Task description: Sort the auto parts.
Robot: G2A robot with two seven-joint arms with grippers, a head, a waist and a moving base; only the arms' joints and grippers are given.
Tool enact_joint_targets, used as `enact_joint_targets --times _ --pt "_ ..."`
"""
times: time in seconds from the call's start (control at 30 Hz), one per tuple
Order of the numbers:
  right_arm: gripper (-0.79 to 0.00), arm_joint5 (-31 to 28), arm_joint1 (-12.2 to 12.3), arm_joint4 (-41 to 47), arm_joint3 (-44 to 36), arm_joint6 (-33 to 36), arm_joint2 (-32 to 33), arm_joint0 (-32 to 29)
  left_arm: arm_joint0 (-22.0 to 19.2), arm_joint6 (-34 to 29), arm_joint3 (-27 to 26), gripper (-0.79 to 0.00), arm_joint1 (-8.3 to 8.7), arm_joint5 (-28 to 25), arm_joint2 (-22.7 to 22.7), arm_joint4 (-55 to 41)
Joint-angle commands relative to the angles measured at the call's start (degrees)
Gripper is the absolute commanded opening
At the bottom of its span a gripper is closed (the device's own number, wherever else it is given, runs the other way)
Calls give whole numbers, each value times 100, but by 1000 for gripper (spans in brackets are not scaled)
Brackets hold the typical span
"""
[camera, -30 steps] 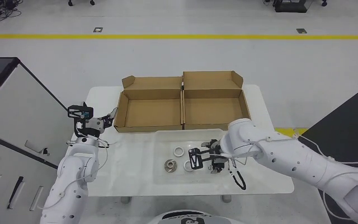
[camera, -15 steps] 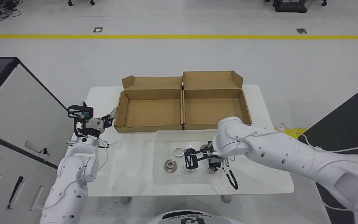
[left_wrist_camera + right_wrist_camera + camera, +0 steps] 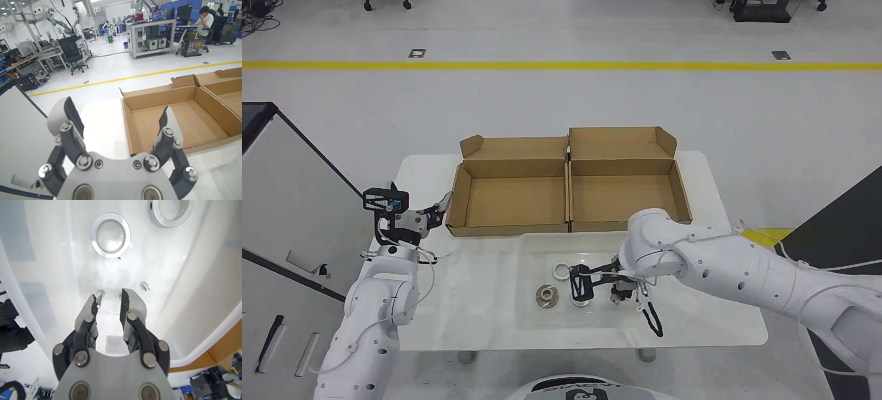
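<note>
Bolt (image 3: 99,295) beside half-open, empty right claw (image 3: 109,296); left claw (image 3: 117,105) wide open; tray label (image 3: 113,343) blurred.

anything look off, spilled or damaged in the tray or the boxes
Nothing stands out. The rings and bolts lie loose inside the white tray, none spilled onto the table. Both cardboard boxes sit open, side by side and square, with no visible damage.

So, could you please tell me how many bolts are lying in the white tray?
2 for certain: the first bolt beside a fingertip of the right gripper, the second bolt apart, beyond the other fingertip. A metal bit behind that fingertip may be a third.
</note>
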Motion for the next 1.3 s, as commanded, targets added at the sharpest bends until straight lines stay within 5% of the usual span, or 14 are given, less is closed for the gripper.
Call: enact_joint_targets --times 0.0,0.8,1.27 --pt "-462 4 4 -3 -13 4 0 -1 0 0 0 0 0 0 0 0" --pt "-453 75 225 72 -225 76 0 -107 0 0 0 0 0 0 0 0" --pt "-456 2 109 31 60 3 0 -228 0 0 0 0 0 0 0 0"
